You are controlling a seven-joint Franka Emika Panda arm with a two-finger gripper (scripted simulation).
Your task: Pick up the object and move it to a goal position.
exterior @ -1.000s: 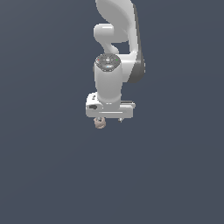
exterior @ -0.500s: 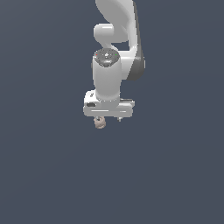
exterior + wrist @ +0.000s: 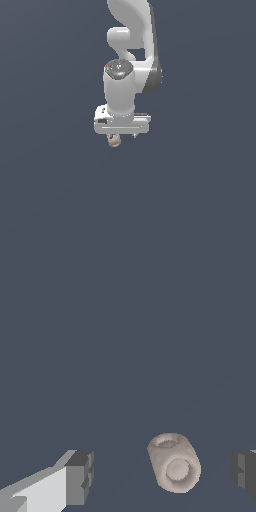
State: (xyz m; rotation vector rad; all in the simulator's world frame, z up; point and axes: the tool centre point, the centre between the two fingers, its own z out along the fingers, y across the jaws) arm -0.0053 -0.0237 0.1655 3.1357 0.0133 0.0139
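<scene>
The object [image 3: 114, 141] is a small beige-pink roundish lump with a hollow at one end. In the exterior view it peeks out just below the white gripper [image 3: 122, 136], toward that view's left. The wrist view shows the object [image 3: 173, 461] lying between the two dark fingertips [image 3: 80, 476], closer to the other fingertip [image 3: 244, 471], with a gap on each side. The gripper [image 3: 162, 474] is open and straddles the object without touching it.
A plain dark grey-blue floor [image 3: 200, 200] fills both views. The white arm [image 3: 131, 45] rises straight above the gripper. No other objects or edges show.
The arm's wrist has shifted slightly toward the exterior view's left over the object. The object has stayed where it was.
</scene>
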